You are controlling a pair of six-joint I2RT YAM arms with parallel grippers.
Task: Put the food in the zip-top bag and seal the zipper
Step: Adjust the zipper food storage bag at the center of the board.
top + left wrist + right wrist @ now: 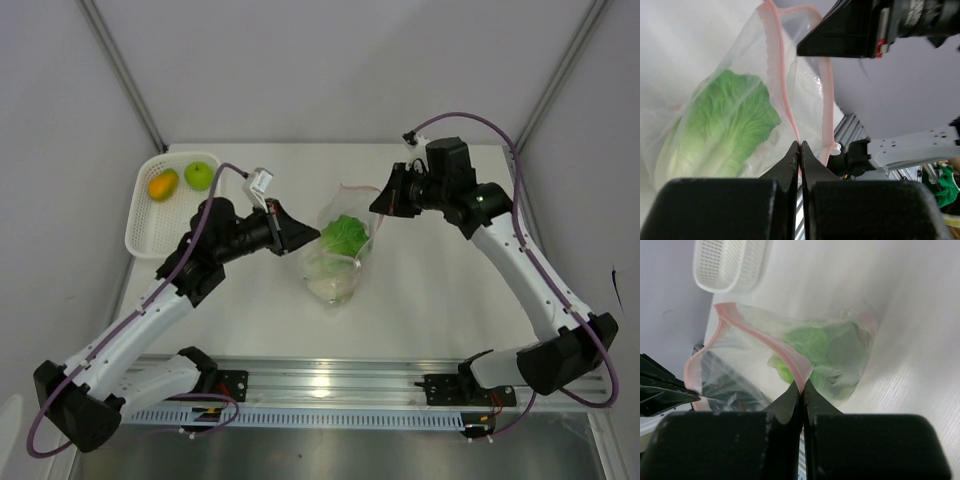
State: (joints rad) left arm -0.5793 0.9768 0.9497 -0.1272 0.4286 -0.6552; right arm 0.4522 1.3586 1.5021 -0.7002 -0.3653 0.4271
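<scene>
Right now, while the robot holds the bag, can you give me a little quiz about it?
1. Which green food is inside the zip-top bag? A) cabbage B) cucumber C) pepper
2. True or false: the green apple and the orange fruit lie in the white basket.
3. Fill in the blank: the left gripper and the right gripper each pinch the bag's pink-red ____.

Key: 1 A; 2 true; 3 zipper.
</scene>
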